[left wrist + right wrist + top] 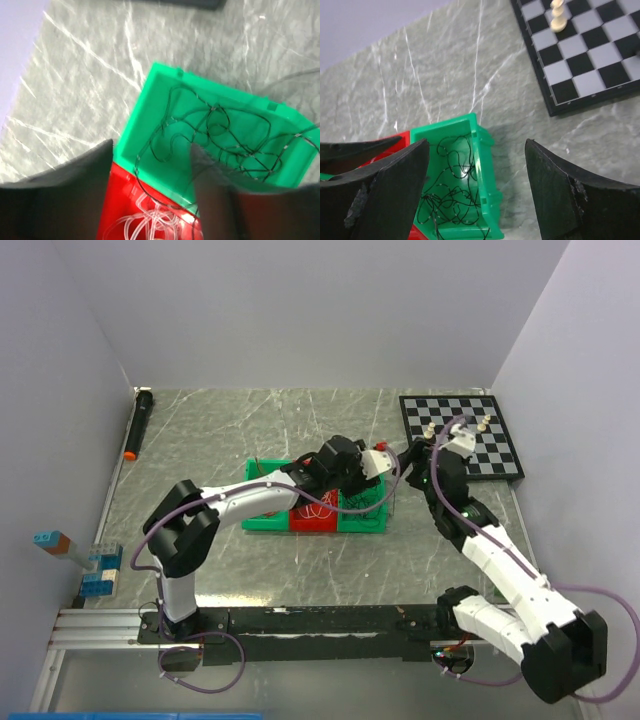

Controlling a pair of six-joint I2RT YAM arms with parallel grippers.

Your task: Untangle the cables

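1. The black cables [220, 140] are lying loosely coiled in the green bin [137, 112]; the white cables [150, 222] are sitting in the adjoining red bin [120, 195].
2. The left gripper [151, 150] is hovering over both bins, fingers partly spread, gripping nothing.
3. The right gripper [476, 150] is hanging beside the green bin, jaws gaping wide and empty, near the chessboard [590, 60].

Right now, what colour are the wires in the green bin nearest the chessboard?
Black; the wires in that green bin show best in the right wrist view.
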